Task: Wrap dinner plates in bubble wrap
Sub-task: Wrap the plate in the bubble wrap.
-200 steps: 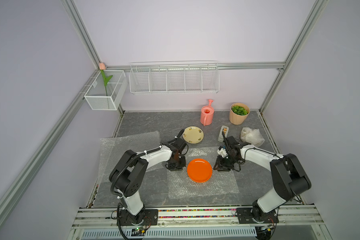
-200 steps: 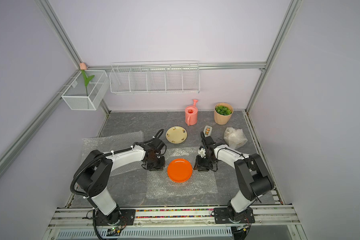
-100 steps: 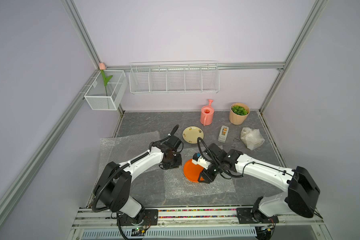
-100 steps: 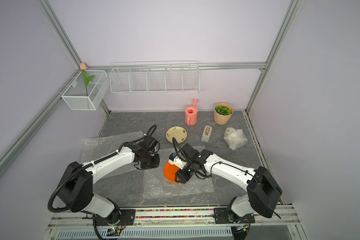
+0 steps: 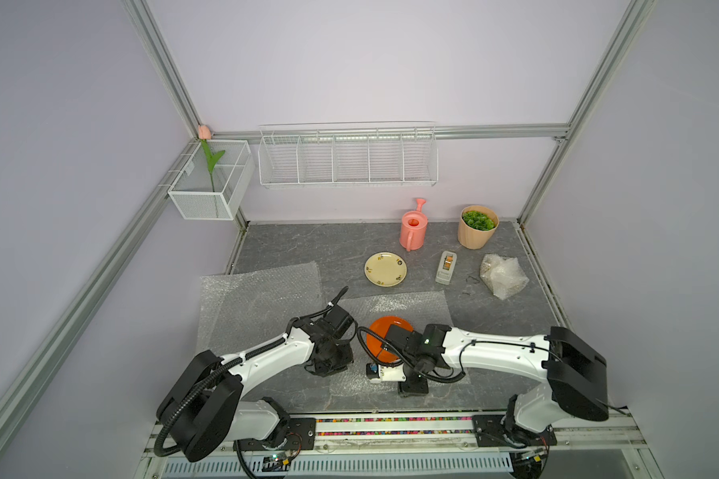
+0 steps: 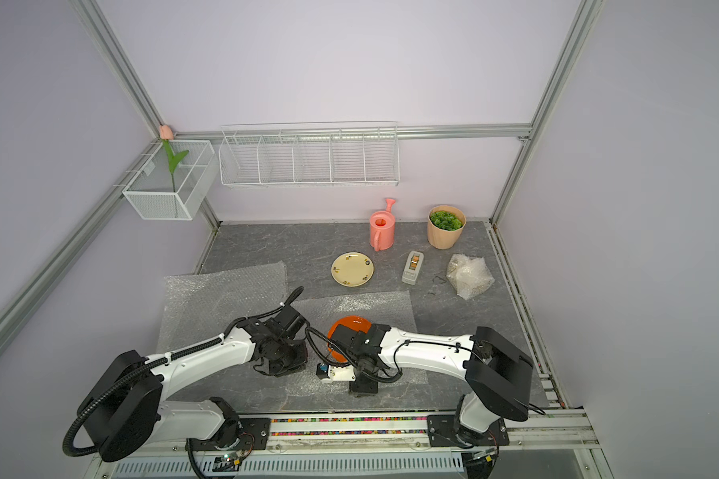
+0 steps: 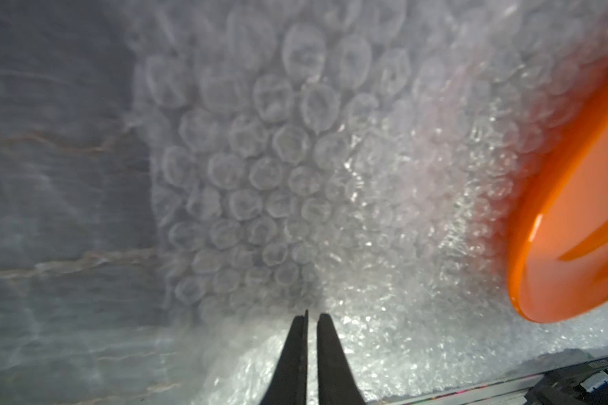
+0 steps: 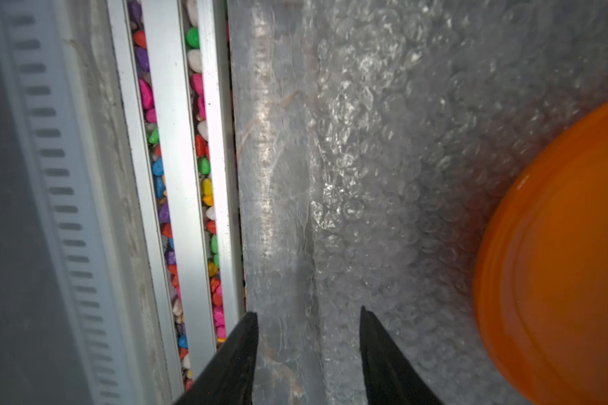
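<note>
Your right gripper [image 8: 308, 312] has swung to the edge of the bubble wrap [image 8: 365, 157], jaws half open and empty, with the orange plate [image 8: 558, 266] on it just beside them; your left gripper [image 7: 312, 315] stays closed, so folding can begin.

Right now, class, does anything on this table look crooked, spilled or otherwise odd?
A wad of bubble wrap beside the plant pot is crumpled, unlike the two flat sheets. Small dark scraps lie loose on the table between it and the tape dispenser.
</note>
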{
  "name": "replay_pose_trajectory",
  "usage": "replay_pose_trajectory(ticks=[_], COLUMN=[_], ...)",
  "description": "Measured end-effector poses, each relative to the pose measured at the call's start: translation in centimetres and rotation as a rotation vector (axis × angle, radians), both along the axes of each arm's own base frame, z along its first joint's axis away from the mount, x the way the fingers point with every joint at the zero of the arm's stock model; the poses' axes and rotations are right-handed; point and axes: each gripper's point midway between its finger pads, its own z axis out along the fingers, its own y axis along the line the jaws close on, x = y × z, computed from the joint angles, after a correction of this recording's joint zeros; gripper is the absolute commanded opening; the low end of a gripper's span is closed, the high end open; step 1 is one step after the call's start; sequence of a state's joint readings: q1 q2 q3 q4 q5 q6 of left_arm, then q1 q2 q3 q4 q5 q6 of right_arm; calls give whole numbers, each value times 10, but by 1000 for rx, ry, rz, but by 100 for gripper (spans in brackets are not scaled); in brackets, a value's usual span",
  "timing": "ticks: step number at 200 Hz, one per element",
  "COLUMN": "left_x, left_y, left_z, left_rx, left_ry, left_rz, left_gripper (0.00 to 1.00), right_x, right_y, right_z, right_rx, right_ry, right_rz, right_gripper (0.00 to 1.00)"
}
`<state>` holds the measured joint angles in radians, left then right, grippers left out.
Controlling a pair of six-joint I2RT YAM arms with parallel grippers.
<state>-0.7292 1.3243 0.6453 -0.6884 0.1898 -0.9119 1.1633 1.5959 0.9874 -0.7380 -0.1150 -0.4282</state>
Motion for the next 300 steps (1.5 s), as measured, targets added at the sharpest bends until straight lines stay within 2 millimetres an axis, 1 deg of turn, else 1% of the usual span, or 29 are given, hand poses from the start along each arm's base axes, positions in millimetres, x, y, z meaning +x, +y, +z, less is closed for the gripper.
replay_pose_trajectory(ticks=[13,27,31,41,60,76,98,112,129,145,164,180,193,204,224,257,278,300], left_x=[1,2,3,4,6,7,10,13,23,38,53,59,60,58,52,34,25,24], left_y=[3,5,6,8,14,20,32,40,42,37,32,28,26,23,11,-29,-56,-80], left_z=[-2,-2,-2,-2,-3,-3,-2,2,16,40,72,95,109,115,120,121,112,92], left_rx=[11,14,14,18,34,49,67,90,106,92,60,18,-17,-40,-77,-157,-180,-182], left_ry=[-2,-4,-4,-5,-1,3,6,1,-34,-108,-202,-274,-315,-331,-339,-325,-296,-254], left_rz=[7,16,18,26,38,46,60,61,47,37,36,25,18,12,-24,-119,-169,-194], left_gripper=[10,10,10,10,10,9,8,8,8,8,8,8,7,7,7,6,5,4], right_x=[-3,-5,-4,-2,3,7,6,4,5,12,29,46,60,70,86,107,113,116], right_y=[-2,-5,-6,-1,2,4,8,12,16,21,29,33,36,38,38,30,26,24], right_z=[-11,-26,-29,-29,-30,-29,-27,-22,-11,0,15,28,37,41,41,25,11,-1], right_rx=[-39,-91,-105,-98,-103,-103,-89,-68,-32,-1,34,62,84,96,111,101,89,87], right_ry=[-13,-36,-47,-86,-140,-179,-207,-213,-218,-212,-204,-189,-160,-126,-43,118,235,361], right_rz=[24,50,55,65,71,56,62,62,47,12,-56,-120,-171,-216,-305,-461,-554,-651], right_gripper=[49,44,42,35,19,8,7,7,7,7,7,7,7,7,7,7,7,7])
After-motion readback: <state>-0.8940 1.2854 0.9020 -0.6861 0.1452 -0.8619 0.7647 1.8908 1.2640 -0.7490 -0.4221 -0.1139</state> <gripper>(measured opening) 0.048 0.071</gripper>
